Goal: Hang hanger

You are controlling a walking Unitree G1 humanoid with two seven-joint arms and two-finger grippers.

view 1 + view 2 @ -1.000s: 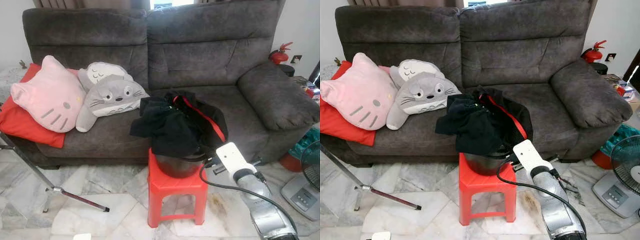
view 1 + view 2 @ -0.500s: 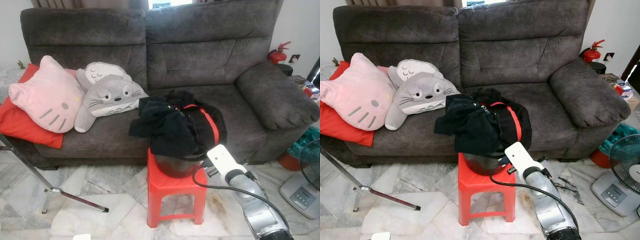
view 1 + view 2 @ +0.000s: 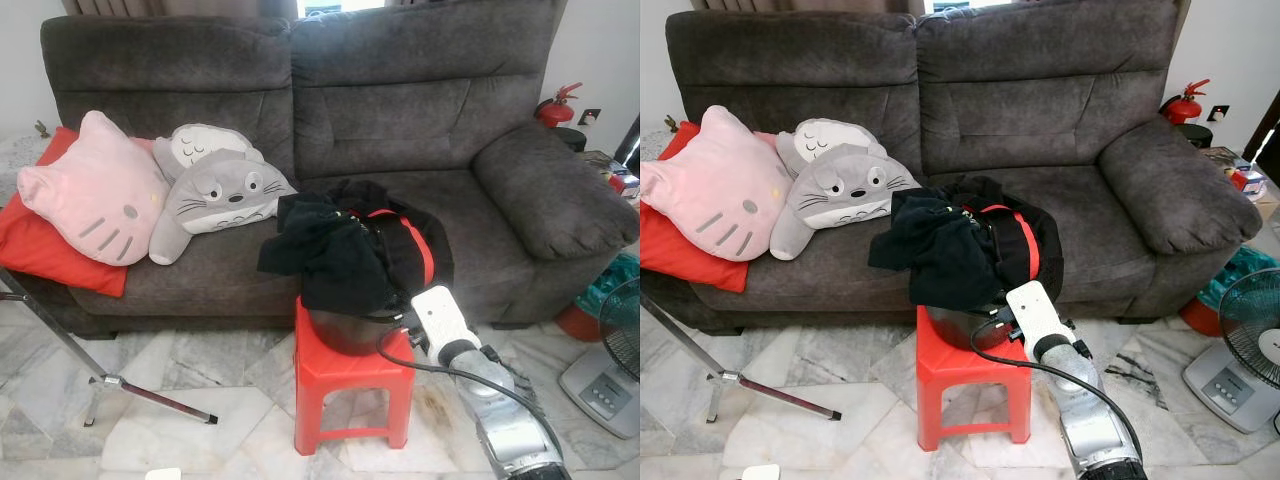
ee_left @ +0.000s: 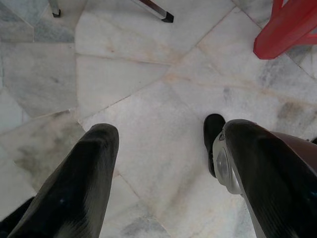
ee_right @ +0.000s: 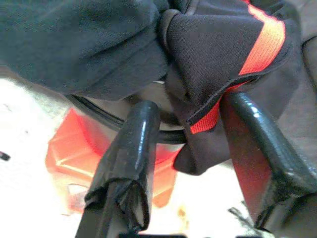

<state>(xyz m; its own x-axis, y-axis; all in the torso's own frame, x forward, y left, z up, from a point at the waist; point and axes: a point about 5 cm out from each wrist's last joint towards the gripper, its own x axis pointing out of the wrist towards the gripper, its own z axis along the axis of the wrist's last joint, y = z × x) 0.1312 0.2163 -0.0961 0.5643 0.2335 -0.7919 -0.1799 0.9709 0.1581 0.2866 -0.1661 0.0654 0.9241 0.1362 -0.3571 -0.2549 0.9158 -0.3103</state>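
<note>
My right gripper [image 5: 190, 144], fingers apart around the clothes' [image 3: 345, 250] hem, may snag cloth and tip the bucket [image 3: 350, 330] off the stool [image 3: 350, 385].

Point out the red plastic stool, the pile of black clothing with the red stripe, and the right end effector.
red plastic stool [image 3: 352, 372], left eye view, on its seat's front edge.
pile of black clothing with the red stripe [image 3: 335, 255], left eye view, on the black fabric's middle.
right end effector [image 5: 195, 148], right wrist view, midway between its fingertips.
</note>
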